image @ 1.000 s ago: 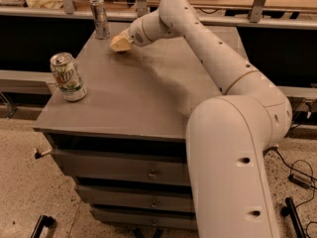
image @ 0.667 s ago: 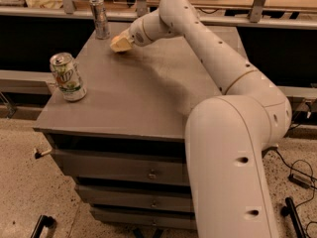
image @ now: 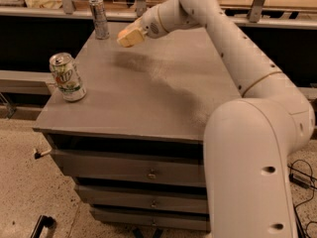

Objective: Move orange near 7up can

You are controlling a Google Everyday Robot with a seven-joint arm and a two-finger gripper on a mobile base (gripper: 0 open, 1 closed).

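The 7up can (image: pixel 67 77), green and white with a silver top, stands upright near the front left corner of the grey table (image: pixel 148 98). My gripper (image: pixel 130 35) hangs above the far left part of the table, to the right of a slim silver can, with its shadow on the tabletop below. It is shut on the orange (image: pixel 126 40), which shows only as an orange-yellow patch between the cream fingers. No other orange lies on the table. The gripper is well behind and to the right of the 7up can.
A slim silver-grey can (image: pixel 100 18) stands at the table's far left edge, close to the gripper. Drawers (image: pixel 148 170) sit under the tabletop. A dark shelf with a rail runs behind the table. My arm reaches in from the right.
The gripper has risen a little off the tabletop and shifted slightly right, carrying the orange. Both cans stand where they were.
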